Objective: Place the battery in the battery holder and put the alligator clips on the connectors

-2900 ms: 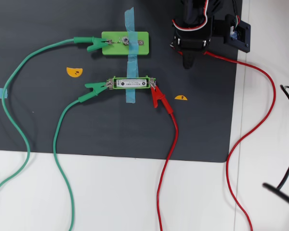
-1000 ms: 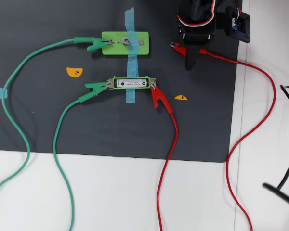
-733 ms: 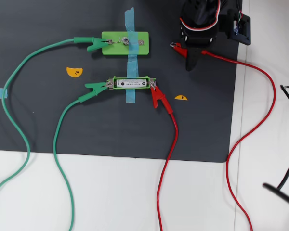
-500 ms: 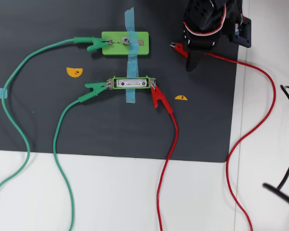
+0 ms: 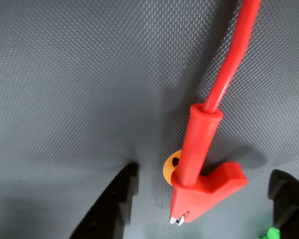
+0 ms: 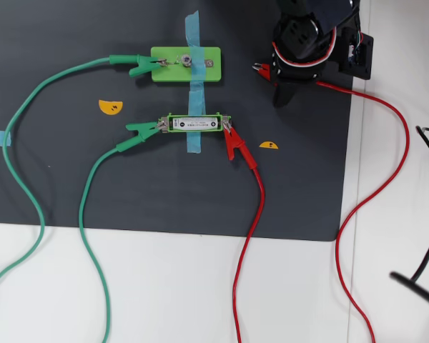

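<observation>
Dark textured mat (image 6: 71,179) carries the battery (image 6: 194,123) seated in its battery holder (image 6: 170,116). Gripper (image 5: 199,199) fingers stand apart around the loose red alligator clip (image 5: 202,186), not yet gripped. Next, by my judgement: squeeze it and carry it to the green block's free connector (image 6: 209,62).

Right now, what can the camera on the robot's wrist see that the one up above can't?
Only the wrist view shows a small orange disc tucked under the loose red clip, and the open jaws on both sides of it. Only the overhead view shows the battery in its green holder, the wider green block and the green clips. Both show that red clip on the dark mat.
</observation>
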`<state>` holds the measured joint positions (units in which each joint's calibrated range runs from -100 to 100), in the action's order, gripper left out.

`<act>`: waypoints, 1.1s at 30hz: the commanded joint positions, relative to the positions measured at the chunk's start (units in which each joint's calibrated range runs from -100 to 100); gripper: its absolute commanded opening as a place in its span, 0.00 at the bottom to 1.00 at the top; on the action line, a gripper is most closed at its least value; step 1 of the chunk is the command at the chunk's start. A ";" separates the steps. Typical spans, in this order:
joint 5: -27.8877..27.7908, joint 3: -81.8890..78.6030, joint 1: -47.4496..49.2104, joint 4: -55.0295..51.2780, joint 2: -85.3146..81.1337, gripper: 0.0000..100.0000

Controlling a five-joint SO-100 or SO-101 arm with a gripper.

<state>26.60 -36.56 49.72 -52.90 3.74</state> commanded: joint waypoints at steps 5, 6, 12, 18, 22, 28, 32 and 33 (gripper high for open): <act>-0.16 0.60 -0.81 -0.09 2.00 0.07; -0.16 0.60 -0.81 -0.09 2.00 0.06; -0.16 0.60 -0.81 -0.09 1.83 0.05; -0.16 0.51 -0.91 -0.09 1.75 0.04; -0.16 0.42 -2.02 -0.09 1.32 0.04; -3.18 0.16 -3.43 -0.09 1.15 0.01; -3.75 -0.37 -3.33 -0.18 1.15 0.01; -3.75 -0.37 -3.33 -0.78 1.15 0.01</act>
<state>23.39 -36.21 47.03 -52.90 4.33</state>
